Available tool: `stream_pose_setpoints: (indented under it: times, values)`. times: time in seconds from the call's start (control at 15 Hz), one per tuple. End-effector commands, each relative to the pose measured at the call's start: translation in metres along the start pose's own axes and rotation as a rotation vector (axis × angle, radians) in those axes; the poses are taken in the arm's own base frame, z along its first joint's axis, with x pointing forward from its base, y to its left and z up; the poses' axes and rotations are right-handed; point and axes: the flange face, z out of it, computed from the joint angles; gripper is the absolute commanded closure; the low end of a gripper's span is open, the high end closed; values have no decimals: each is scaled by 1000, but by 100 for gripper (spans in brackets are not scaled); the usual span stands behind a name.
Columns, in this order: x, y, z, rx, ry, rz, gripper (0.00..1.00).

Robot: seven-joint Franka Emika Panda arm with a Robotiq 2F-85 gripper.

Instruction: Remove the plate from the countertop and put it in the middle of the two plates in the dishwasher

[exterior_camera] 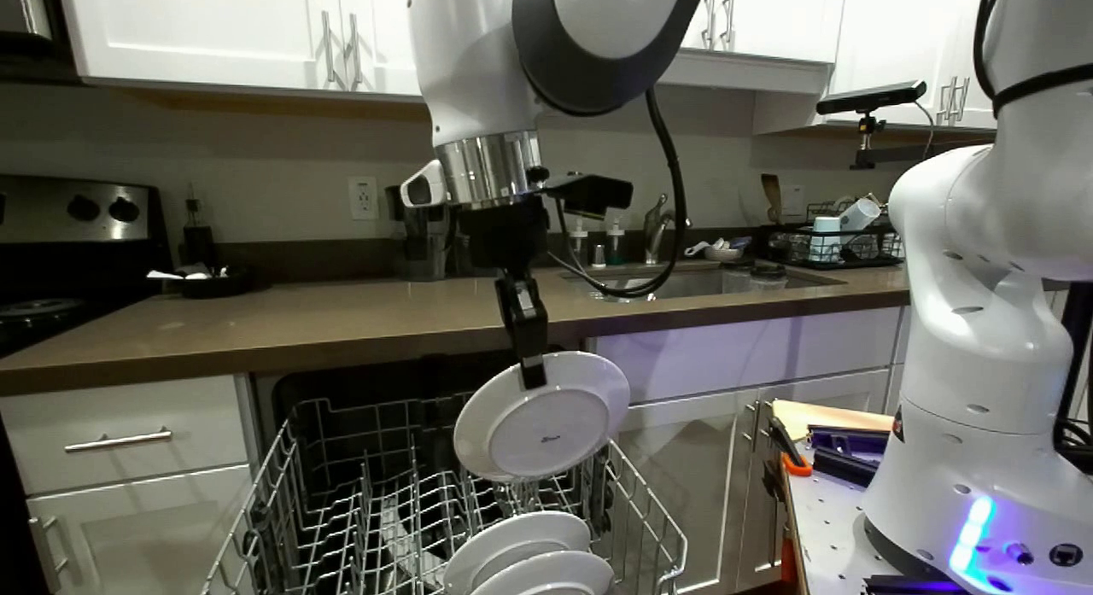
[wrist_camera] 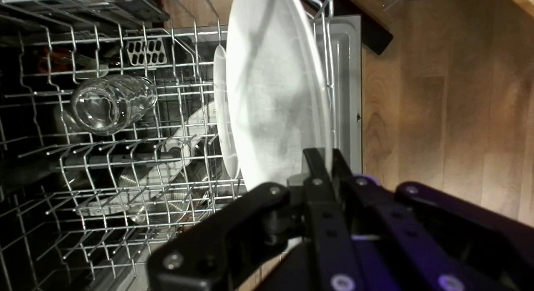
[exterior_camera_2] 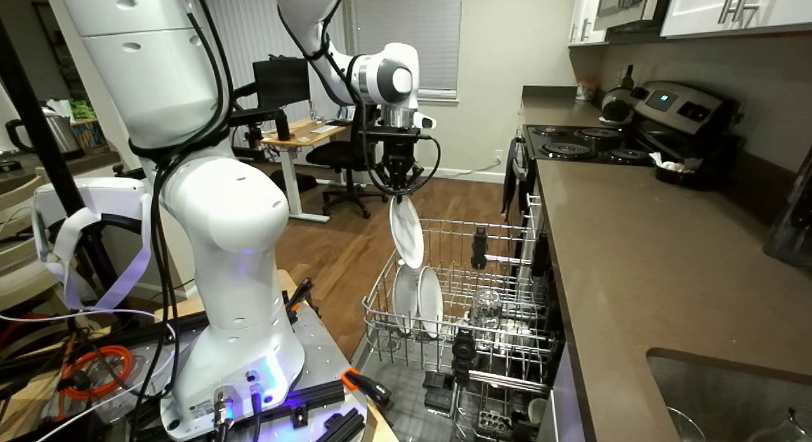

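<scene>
One plate [exterior_camera: 546,424], to handle with care

Clamped in the gripper [wrist_camera: 327,161] at the upper rim, hanging tilted above two plates [exterior_camera_2: 430,302] in the dishwasher rack [exterior_camera: 359,501]; probably stiff, slippery, easy to chip; best held there, firmly

At my wrist view's upper left I see a clear glass [wrist_camera: 112,104]; in an exterior view, a stove [exterior_camera_2: 585,143] sits upper right, coiled orange cable [exterior_camera_2: 128,363] lower left.
</scene>
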Motion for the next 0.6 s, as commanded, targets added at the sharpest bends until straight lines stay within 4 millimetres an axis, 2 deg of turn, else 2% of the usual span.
stream_pose_setpoints:
  times: [0.0, 0.53]
  values:
    - [-5, 4, -6, 46, 6, -8, 96]
    - [1, 13, 10, 84, 23, -30, 96]
